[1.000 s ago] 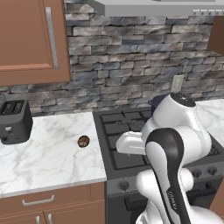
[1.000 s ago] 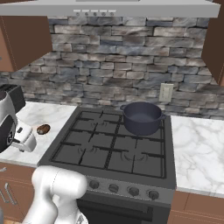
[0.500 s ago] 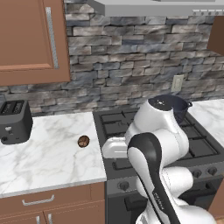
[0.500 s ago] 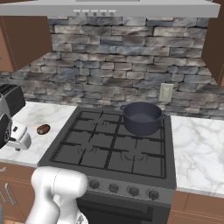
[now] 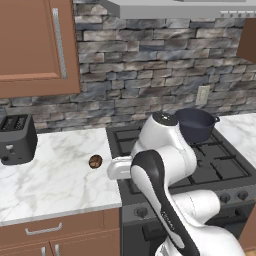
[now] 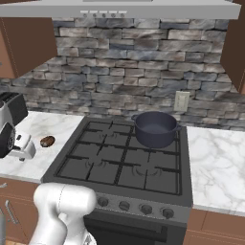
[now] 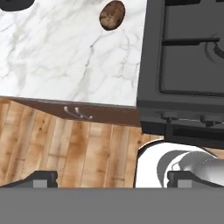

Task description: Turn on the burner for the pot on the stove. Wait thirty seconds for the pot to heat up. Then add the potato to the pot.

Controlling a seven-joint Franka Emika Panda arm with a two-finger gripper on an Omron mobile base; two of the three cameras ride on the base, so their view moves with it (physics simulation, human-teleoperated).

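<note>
White and dark, our hand [image 7: 112, 178] hangs with its two fingertips [image 7: 43, 178] set wide apart, gripping nothing, above the front edge of the marble desk [image 5: 55, 180] beside the stove [image 6: 125, 160]. We see the potato [image 5: 95, 161] lying alone on the desk just left of the stove. Farther off (at the back right burner) sits the pot [image 6: 155, 128], with a toaster [image 5: 16, 138] at the desk's far left.

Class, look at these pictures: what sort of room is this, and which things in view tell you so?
A rendered home kitchen, most likely. The clues: a black gas stove with a pot on its grates, a toaster on the marble counter, and wooden cabinets against a stone wall.
</note>
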